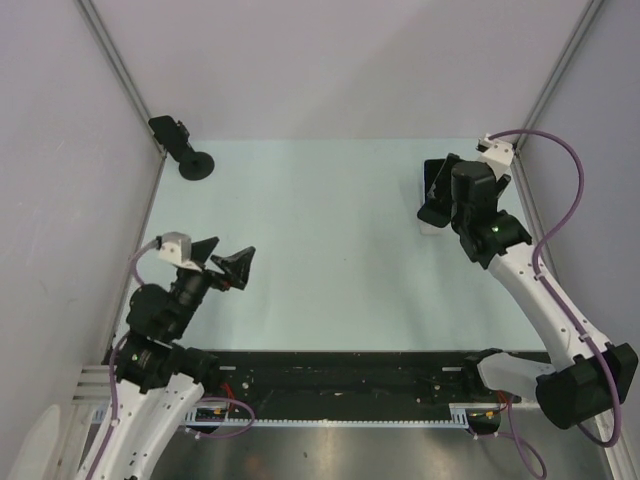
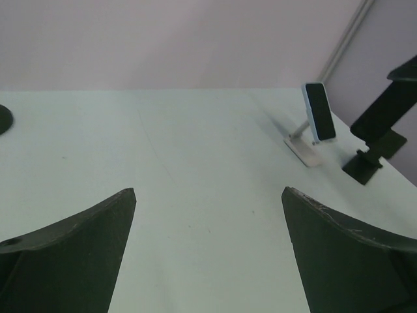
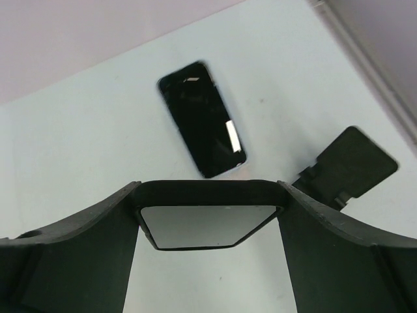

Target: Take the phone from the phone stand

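- Far-left back corner: black round-footed mount (image 1: 186,152) standing on the pale table (image 1: 320,260).
- Near left: left gripper (image 1: 232,250) above the table, jaws spread wide, nothing between them.
- Far right: phone (image 2: 320,111), dark-screened, leaning on its white phone stand (image 2: 305,147), not gripped.
- Close by: right gripper (image 3: 208,185), fingers wide apart, a black phone with a pale, reflecting screen spanning the gap tip to tip; clamped or merely straddling, cannot tell.
- Rightmost: black flat foot (image 3: 357,162) on the table.
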Available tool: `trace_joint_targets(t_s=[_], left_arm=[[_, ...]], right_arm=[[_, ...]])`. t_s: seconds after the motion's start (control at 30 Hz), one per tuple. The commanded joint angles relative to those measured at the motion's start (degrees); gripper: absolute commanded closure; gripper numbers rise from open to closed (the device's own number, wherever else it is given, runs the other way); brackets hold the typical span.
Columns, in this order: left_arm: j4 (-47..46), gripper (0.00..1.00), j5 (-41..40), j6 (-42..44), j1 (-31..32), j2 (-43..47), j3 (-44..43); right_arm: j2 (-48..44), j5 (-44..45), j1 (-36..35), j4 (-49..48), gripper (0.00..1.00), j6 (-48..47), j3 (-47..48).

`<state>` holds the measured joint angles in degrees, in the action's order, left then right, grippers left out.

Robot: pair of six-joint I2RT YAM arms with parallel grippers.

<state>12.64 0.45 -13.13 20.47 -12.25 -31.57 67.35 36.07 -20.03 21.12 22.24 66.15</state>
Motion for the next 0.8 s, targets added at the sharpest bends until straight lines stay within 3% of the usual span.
trace_joint_targets(t_s=[0.0, 0.13, 0.27, 0.4, 0.77], left_arm=[[-1.39, 0.0, 12.37, -6.46, 0.27, -9.26, -2.79], [-6.92, 0.0, 17.31, -11.83, 3.86, -21.11, -2.18], [-16.82, 0.0, 10.72, -9.47, 17.46, -27.99, -2.09], [-25.73, 0.0, 10.19, -9.29, 22.15, -33.88, -1.21], [-31.98, 0.0, 8.43, 1.52, 33.4, -51.46, -8.5]], right_arm=[[-4.07, -10.13, -2.2, 1.9, 1.0, 1.75, 1.44], [-6.62, -19.96, -3.61, 1.9, 1.0, 2.98, -1.02], [-8.9, -25.17, -5.54, 1.64, 1.0, 4.74, -4.18], [-11.01, -29.82, -7.39, 0.68, 1.0, 5.53, -7.34], [-13.65, -35.55, -12.84, -5.47, 1.0, 9.49, -13.68]])
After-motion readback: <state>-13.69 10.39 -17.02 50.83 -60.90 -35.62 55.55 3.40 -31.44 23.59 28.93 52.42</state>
